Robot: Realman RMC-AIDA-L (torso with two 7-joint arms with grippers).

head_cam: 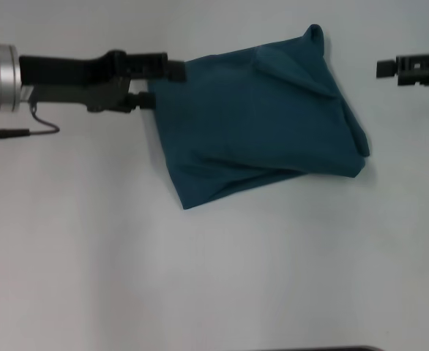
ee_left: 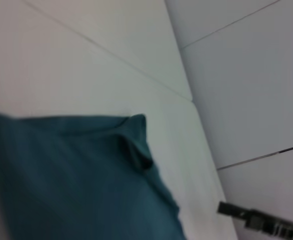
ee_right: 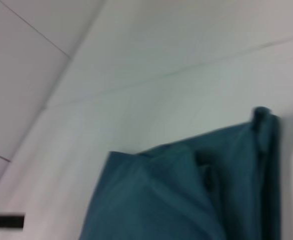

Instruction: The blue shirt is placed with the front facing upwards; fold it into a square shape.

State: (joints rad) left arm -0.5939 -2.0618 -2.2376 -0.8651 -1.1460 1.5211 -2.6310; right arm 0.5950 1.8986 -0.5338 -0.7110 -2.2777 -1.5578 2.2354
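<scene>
The blue shirt (head_cam: 262,121) lies folded into a rough, slightly skewed rectangle at the table's far middle. Only plain teal cloth shows; the letters are hidden. A small fold sticks up at its far right corner. My left gripper (head_cam: 168,84) is open at the shirt's left edge, with its fingertips (head_cam: 178,70) above the cloth. My right gripper (head_cam: 380,68) hovers apart from the shirt, off its far right corner. The shirt also shows in the left wrist view (ee_left: 76,175) and the right wrist view (ee_right: 186,195).
The white table (head_cam: 214,278) stretches bare toward me in front of the shirt. A thin cable (head_cam: 31,130) hangs under my left arm. The right gripper shows far off in the left wrist view (ee_left: 231,210).
</scene>
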